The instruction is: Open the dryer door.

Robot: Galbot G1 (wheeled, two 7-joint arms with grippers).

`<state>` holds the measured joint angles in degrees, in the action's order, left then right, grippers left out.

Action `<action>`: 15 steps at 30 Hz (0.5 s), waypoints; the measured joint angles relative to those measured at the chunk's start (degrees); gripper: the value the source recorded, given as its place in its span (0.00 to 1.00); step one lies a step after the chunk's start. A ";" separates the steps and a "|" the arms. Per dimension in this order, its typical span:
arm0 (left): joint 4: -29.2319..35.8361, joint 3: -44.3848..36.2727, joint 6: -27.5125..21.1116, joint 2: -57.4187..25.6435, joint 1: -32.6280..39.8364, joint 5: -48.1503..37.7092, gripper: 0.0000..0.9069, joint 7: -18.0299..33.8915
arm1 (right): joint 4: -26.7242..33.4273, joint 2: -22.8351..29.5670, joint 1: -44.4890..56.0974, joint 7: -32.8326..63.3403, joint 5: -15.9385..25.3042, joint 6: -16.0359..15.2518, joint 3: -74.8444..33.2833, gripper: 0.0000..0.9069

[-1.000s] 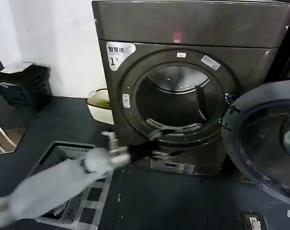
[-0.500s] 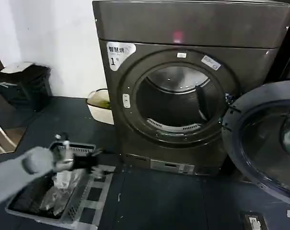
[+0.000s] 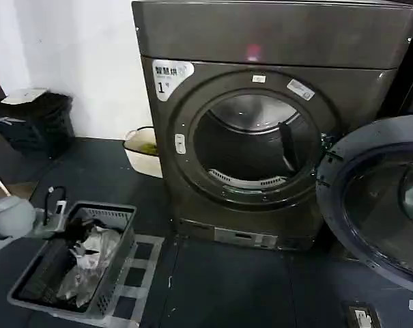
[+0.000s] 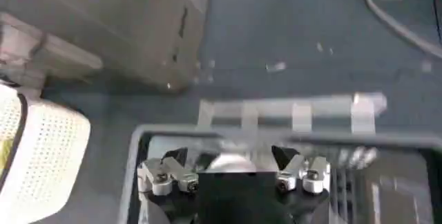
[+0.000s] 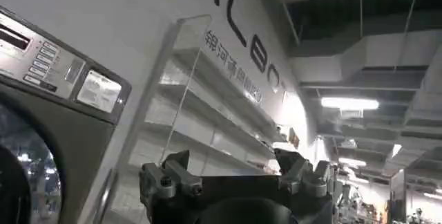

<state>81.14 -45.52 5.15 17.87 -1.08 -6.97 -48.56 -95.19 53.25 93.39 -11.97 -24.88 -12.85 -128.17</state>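
Dryer door (image 3: pixel 377 205) hangs wide open off dryer (image 3: pixel 261 130); job looks done. Left end effector (image 3: pixel 73 229), fingers apart & empty, over basket (image 3: pixel 117 263). Right end effector (image 5: pixel 235 177) fingers apart, pointing up.

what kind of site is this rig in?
Probably a laundry room or laundromat mock-up: a front-loading dryer with its dryer door swung open, a laundry basket on the floor, and wall shelving.

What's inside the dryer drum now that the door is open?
Through the dryer opening: bare metal drum wall, one dark paddle, a perforated strip low down. No laundry shows; the drum floor behind the front rim is hidden. The dryer door hangs open.
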 joint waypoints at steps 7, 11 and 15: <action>-2.40 1.10 3.80 -0.27 0.80 6.90 1.00 -6.19 | 0.08 0.73 -0.37 -0.48 1.75 1.49 1.27 1.00; -2.76 1.46 5.05 -0.66 1.21 8.67 1.00 -7.64 | -0.09 0.90 -0.38 -0.48 1.89 1.17 1.34 1.00; -3.17 1.98 6.38 -1.07 1.23 9.99 1.00 -8.11 | -0.04 1.02 -0.17 -0.52 1.86 1.16 1.23 1.00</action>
<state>77.97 -43.53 11.53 16.80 0.15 3.03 -56.67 -95.23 54.27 93.22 -12.49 -23.02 -11.69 -126.93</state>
